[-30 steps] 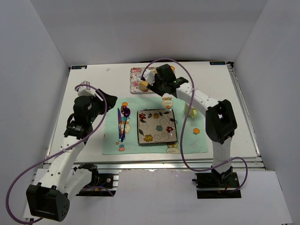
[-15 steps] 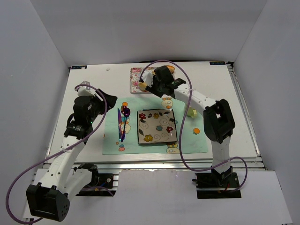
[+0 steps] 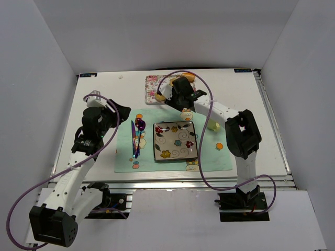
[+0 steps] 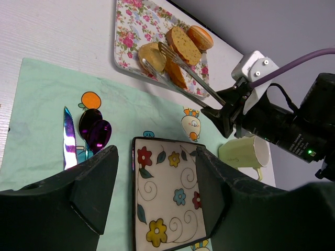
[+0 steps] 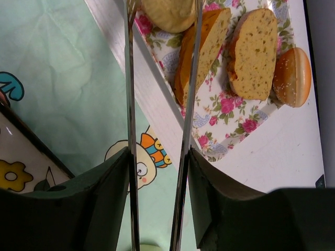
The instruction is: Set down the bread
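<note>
The bread (image 4: 152, 56), a small round pale golden-yellow disc, is found at the near-left end of a rectangular tray printed with pink roses (image 5: 230, 112).

- On the same tray, two elongated darker toasted slices (image 5: 201, 49) are lined up beside the bread. A glossy orange-brown seeded bun (image 5: 292, 77) sits at the far end of the row.
- The bread is bracketed by the two long metal prongs of the right gripper (image 5: 165, 8), one against each edge. The prongs are parted to about the disc's width. Whether it is clamped or only straddled cannot be told.
- The tray is set on the white table (image 3: 246, 104), just beyond the far edge of a pale green cartoon-printed placemat (image 4: 42, 104).
- A square dark-rimmed plate with painted flowers and swirls (image 4: 162, 209) is placed at the centre of the mat.
- To the left of the plate, a shiny purple spoon (image 4: 94, 128) and an iridescent knife (image 4: 68, 138) are laid side by side.
- A pale yellow-green mug (image 4: 243, 154) is seen near the plate's far right corner.
- The left gripper (image 4: 157, 151) is held above the mat's left part with its dark fingers spread wide and nothing between them.
</note>
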{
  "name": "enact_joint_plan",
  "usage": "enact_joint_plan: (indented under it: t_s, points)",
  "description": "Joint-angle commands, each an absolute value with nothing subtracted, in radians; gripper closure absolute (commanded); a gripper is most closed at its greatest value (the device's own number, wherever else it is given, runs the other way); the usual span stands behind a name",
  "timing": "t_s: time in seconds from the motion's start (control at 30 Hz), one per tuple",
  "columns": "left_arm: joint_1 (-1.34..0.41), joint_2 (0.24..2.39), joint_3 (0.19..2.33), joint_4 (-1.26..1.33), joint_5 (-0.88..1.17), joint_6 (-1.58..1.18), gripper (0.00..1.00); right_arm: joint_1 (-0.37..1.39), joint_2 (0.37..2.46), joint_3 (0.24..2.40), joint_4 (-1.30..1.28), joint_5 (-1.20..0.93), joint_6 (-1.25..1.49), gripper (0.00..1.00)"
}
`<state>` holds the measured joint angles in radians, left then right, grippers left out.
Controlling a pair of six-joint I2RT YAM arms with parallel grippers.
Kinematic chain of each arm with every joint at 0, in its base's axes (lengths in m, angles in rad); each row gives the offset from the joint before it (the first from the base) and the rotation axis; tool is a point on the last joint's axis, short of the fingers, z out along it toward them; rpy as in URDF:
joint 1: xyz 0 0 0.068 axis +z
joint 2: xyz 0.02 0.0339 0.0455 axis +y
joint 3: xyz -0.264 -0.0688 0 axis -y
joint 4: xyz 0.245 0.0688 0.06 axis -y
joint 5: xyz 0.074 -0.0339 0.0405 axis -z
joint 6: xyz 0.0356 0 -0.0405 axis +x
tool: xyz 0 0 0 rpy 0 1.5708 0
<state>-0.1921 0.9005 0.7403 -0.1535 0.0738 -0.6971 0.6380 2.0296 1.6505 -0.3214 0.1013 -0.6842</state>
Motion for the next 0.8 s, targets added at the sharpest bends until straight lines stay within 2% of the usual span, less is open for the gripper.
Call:
enact_joint_plan:
  t_s: [0.0,0.23,0.33,0.7,0.73,0.77]
  points:
    - [-0.196,0.881,0.736,-0.147,0.066,-0.695,0.30,0.646,2.036,1.637,-0.272,0.132,-0.687,0.49]
    - [-0.196,0.879,0.738,-0.149,0.064,-0.693,0.30,0.650,2.054,1.628,-0.270,0.155,-0.698,0.52]
    - [-0.196,0.877,0.738,-0.152,0.063,-0.693,0.30,0.652,2.059,1.632,-0.276,0.160,-0.695,0.58]
    - [-0.196,0.956,0.758,-0.115,0.106,-0.693,0.30,0.650,2.033,1.638,-0.319,0.126,-0.663,0.82]
    - [-0.196,0.960,0.759,-0.110,0.107,-0.692,0.30,0.652,2.028,1.637,-0.319,0.123,-0.660,0.90]
    - [-0.196,0.966,0.762,-0.104,0.112,-0.690,0.30,0.650,2.022,1.637,-0.319,0.112,-0.654,0.92]
